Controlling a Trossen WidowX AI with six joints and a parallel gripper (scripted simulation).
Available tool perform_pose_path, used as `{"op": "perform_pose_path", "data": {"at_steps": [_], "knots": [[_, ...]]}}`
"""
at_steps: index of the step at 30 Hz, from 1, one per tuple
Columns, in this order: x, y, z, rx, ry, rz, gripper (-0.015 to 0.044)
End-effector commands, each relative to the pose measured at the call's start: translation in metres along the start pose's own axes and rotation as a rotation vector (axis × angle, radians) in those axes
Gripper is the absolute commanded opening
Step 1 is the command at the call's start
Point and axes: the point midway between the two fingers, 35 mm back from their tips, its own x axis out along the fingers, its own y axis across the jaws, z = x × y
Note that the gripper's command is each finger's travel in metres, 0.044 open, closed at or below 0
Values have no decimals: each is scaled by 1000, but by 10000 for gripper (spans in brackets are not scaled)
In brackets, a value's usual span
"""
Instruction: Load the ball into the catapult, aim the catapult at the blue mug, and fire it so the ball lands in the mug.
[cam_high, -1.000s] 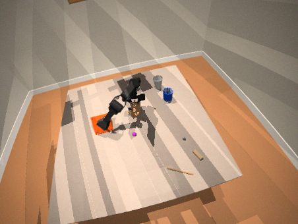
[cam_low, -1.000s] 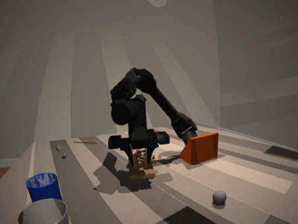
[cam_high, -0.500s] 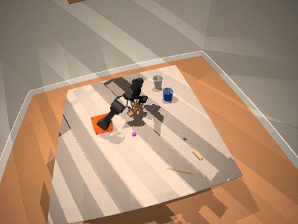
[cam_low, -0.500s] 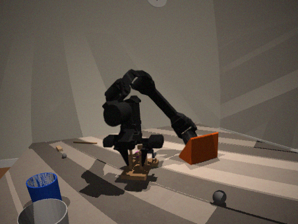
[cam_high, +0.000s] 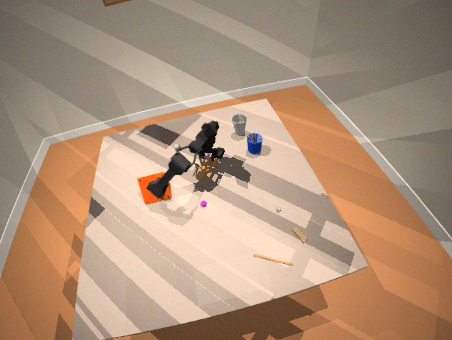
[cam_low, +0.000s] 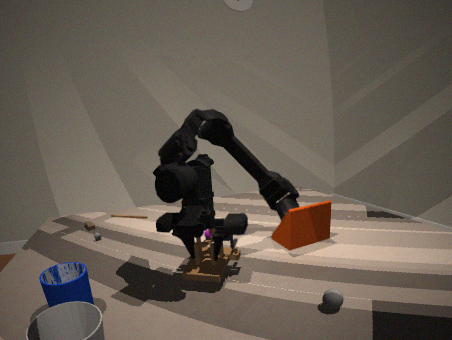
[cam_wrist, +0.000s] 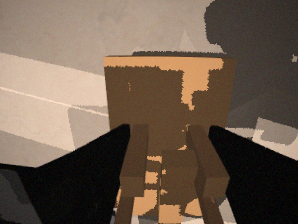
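Striped tabletop (cam_high: 210, 270), no writing legible; pincer (cam_low: 207, 245) clamped partway on the wooden catapult (cam_low: 210, 262).

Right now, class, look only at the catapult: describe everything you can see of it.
The catapult is small and looks wooden, tan to brown. It has a flat base with upright rails rising from it. It stands upright on the striped mat, between the orange block and the blue mug. The black gripper reaches down from above and is shut on its frame. A purple ball shows near its top; whether the ball rests on it is unclear.
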Motion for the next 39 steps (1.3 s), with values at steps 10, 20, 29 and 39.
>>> {"op": "perform_pose_path", "data": {"at_steps": [10, 20, 29, 39], "knots": [[20, -1, 1, -8, -2, -10, 0], [24, -1, -1, 0, 1, -1, 0], [24, -1, -1, 0, 1, -1, 210], [-10, -2, 3, -1, -3, 1, 440]]}}
